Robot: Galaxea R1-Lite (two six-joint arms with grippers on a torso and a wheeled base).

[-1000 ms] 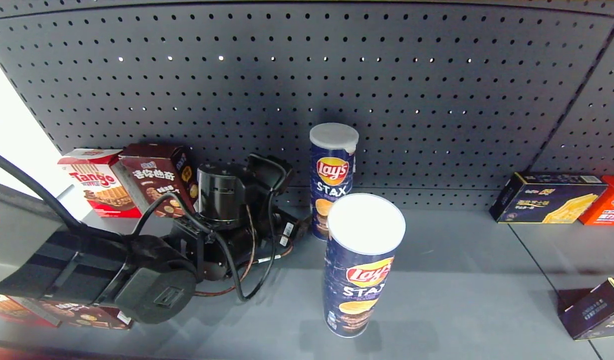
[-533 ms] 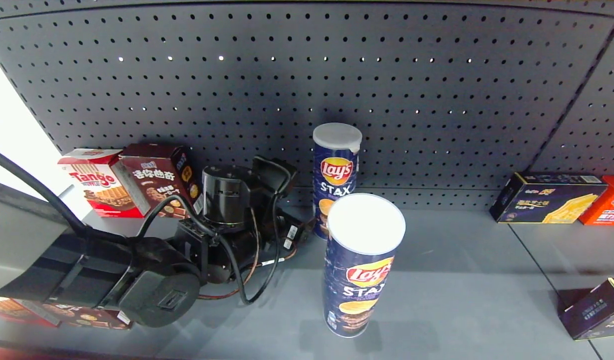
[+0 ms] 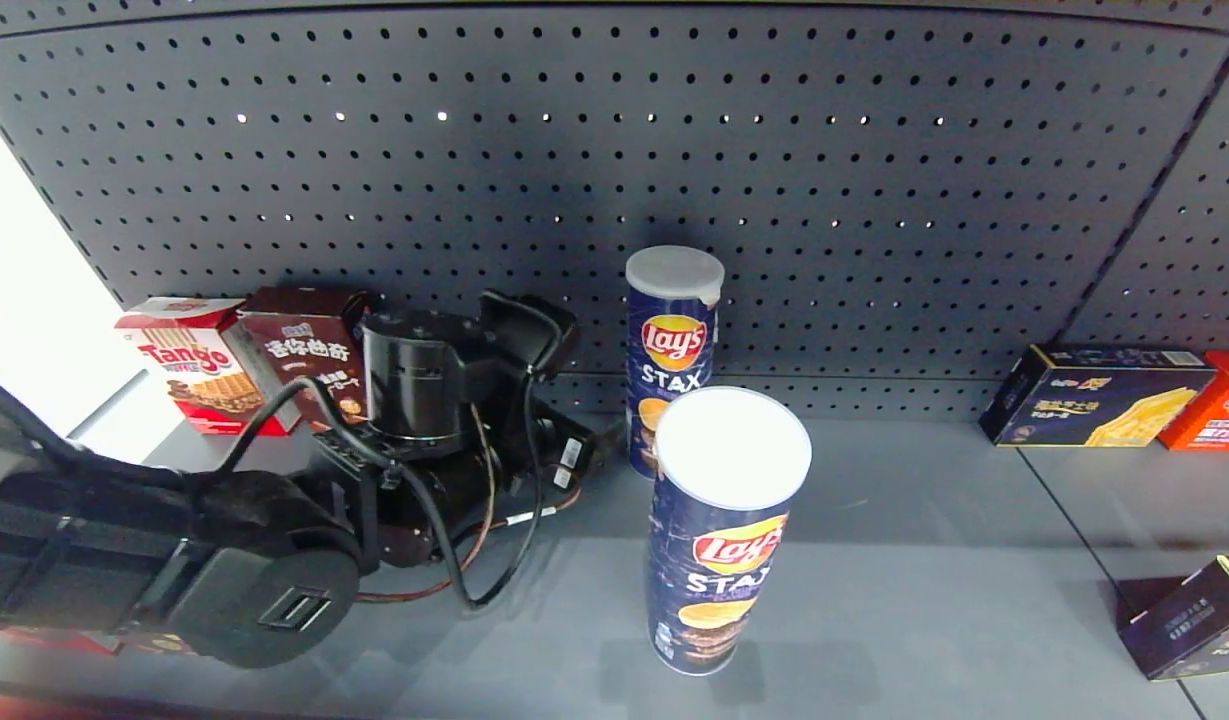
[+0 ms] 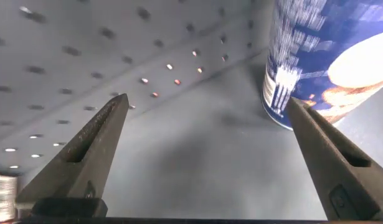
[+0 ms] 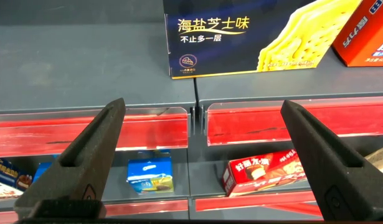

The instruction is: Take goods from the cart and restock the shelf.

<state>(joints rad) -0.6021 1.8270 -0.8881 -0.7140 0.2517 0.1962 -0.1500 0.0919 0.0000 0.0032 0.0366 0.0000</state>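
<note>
Head view puts the left gripper (image 3: 602, 447) low on the shelf (image 3: 924, 560), just beside the rear chips can (image 3: 671, 350). That can stands upright close to the pegboard (image 3: 574, 150). The front chips can (image 3: 724, 530) stands upright too, nearer the shelf's front edge.

From the left wrist view, the left gripper (image 4: 205, 102) has its jaws spread wide with bare shelf between them. The rear chips can (image 4: 322, 62) sits outside one finger, not between the two. Whether that finger touches the can's base is hard to tell from this angle; it looks very close.

My reading is that the rear can is placed and the step in hand is getting the arm clear. To do that well:
- Draw the gripper straight away from the can along the shelf, with no swing towards it. A tall, narrow can will probably tip at a light knock near its base.
- Keep the jaws wide until the fingers are past the can.
- Watch the wrist and its loose cable (image 3: 474, 560), which lie between the brown biscuit box (image 3: 309, 345) and the front can.

Over at the right wrist view, the right gripper (image 5: 202, 106) is spread wide and holds nothing, facing a navy cracker box (image 5: 260, 37) on a shelf board. It looks ready to fetch the next item.
</note>
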